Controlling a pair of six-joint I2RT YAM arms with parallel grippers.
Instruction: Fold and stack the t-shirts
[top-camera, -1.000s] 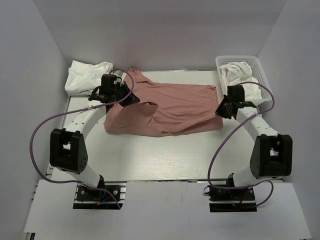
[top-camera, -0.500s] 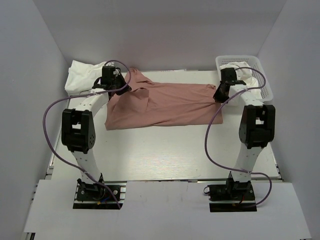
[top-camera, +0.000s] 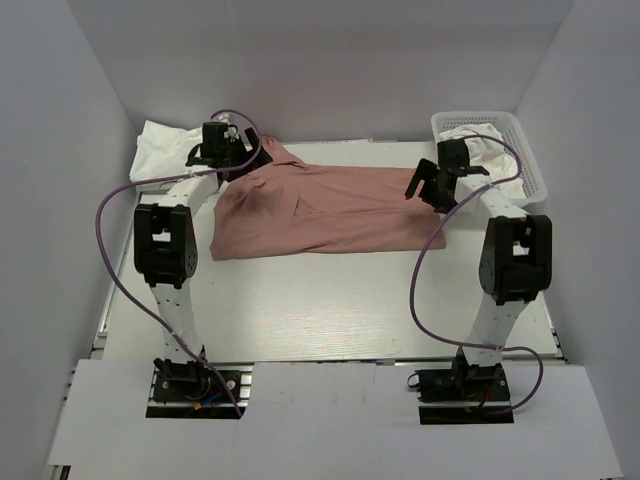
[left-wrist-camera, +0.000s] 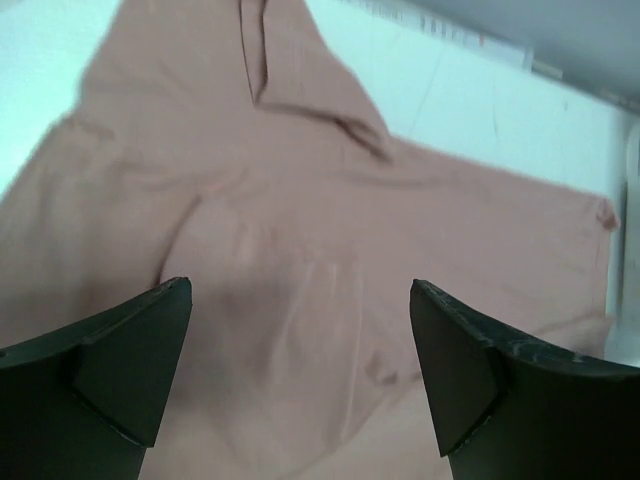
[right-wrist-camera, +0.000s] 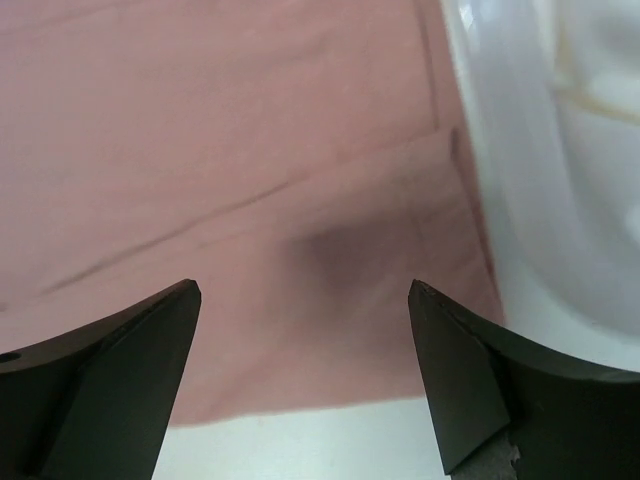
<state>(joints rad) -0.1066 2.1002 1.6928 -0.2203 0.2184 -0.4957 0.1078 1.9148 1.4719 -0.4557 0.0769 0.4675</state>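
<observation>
White tabletop (top-camera: 330, 310) carried the pink t-shirt (top-camera: 340, 210), spread across its far half. Left gripper (left-wrist-camera: 300, 287) and right gripper (right-wrist-camera: 303, 288) hung over its ends, jaws wide apart, empty. Beyond, white t-shirts (top-camera: 170, 150) lay heaped at left and inside a basket (top-camera: 532, 168) at right.

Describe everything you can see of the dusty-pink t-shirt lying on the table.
The dusty-pink soft cloth t-shirt lies flat on the white table, spread sideways across its far half, creased, a fold showing near its left end. No print shows. The left gripper and right gripper hang over its ends, jaws open, gripping nothing.
</observation>
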